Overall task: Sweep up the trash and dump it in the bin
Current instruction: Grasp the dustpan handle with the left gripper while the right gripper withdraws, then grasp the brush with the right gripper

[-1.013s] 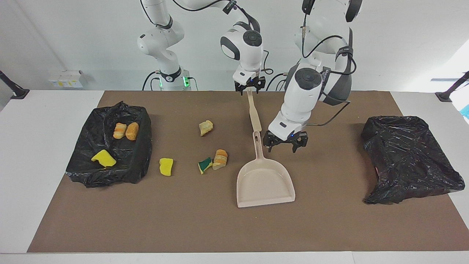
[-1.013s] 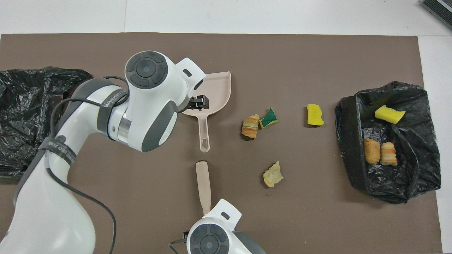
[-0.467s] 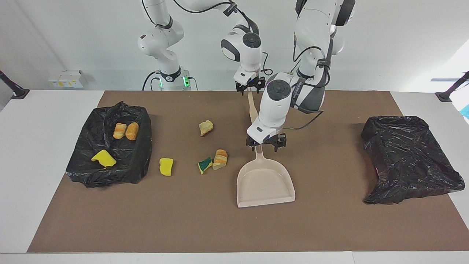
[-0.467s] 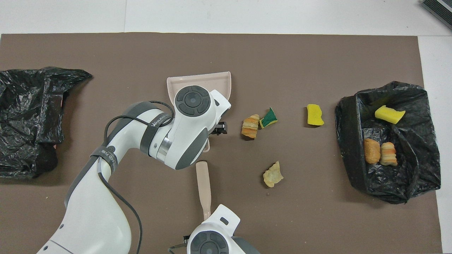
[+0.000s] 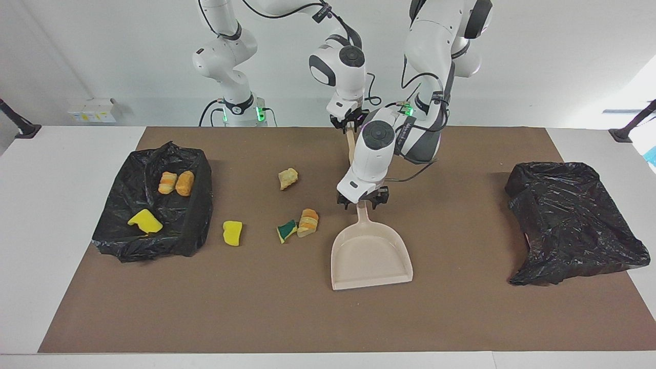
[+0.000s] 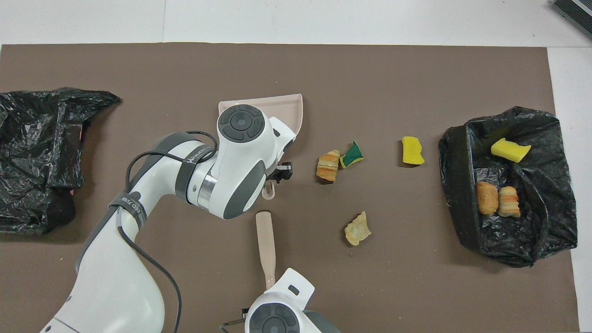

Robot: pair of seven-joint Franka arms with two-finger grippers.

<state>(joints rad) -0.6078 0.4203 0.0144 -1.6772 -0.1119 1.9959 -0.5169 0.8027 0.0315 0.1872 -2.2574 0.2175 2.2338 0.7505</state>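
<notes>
The trash lies on the brown mat: a yellow sponge (image 5: 232, 232), a green-and-yellow sponge (image 5: 286, 231) touching an orange striped lump (image 5: 308, 222), and a beige lump (image 5: 288, 178) nearer to the robots. Two more bread-like lumps (image 5: 176, 183) and a yellow sponge (image 5: 145, 221) rest in the black-lined bin (image 5: 192, 225) at the right arm's end. My left gripper (image 5: 362, 201) is down at the handle of the beige dustpan (image 5: 371, 253), which lies flat on the mat. My right gripper (image 5: 350, 122) is shut on the end of the beige brush handle (image 5: 351, 148).
A second crumpled black bag (image 5: 574, 220) sits at the left arm's end of the mat (image 5: 461, 318). The brush handle (image 6: 265, 245) lies in line with the dustpan handle (image 6: 268, 192), a short gap between them. White table borders the mat.
My left arm swung from beside the dustpan over to its handle and came down onto it. My right gripper closed on the brush handle's end. The trash has not moved.
</notes>
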